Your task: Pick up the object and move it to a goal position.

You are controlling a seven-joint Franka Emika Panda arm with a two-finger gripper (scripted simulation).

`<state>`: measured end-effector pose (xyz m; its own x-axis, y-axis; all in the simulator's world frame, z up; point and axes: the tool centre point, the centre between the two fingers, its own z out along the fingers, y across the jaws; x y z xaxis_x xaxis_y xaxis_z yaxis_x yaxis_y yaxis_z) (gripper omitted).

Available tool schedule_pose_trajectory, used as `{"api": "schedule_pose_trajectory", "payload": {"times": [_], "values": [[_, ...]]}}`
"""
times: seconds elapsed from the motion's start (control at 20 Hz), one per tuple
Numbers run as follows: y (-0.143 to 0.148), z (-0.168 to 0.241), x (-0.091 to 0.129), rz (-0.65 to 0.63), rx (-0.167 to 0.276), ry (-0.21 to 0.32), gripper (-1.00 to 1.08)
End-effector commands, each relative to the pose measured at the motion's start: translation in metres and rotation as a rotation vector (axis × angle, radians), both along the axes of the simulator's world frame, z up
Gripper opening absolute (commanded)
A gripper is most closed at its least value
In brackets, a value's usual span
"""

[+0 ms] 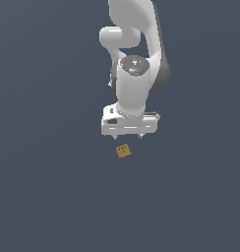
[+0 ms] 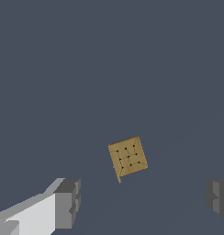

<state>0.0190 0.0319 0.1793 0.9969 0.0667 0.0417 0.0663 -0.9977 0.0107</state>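
Wrist view: approach step, gripper [image 2: 143, 202] jaws spread, empty. Cube [image 2: 127, 156] ahead, not between fingers [image 2: 68, 203]. Next: centre over cube, match its yaw, descend.

You're looking at a bare simulated workspace, not a real room: flat, uniform slate-grey ground [image 1: 43, 197] with no texture, walls or furniture. Smooth rendered white arm [image 1: 134, 83], flat shading, one small tan cube [image 1: 124, 151] on the surface.
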Motion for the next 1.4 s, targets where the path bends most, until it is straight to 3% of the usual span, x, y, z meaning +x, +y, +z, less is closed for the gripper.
{"api": "schedule_pose_trajectory", "payload": {"times": [0.0, 0.8, 1.35], "values": [[0.000, 0.000, 0.000, 0.000, 0.000, 0.000, 1.00], [0.012, 0.005, 0.006, 0.049, 0.017, -0.023, 1.00], [-0.002, -0.055, -0.006, 0.170, 0.004, 0.009, 1.00]]}}
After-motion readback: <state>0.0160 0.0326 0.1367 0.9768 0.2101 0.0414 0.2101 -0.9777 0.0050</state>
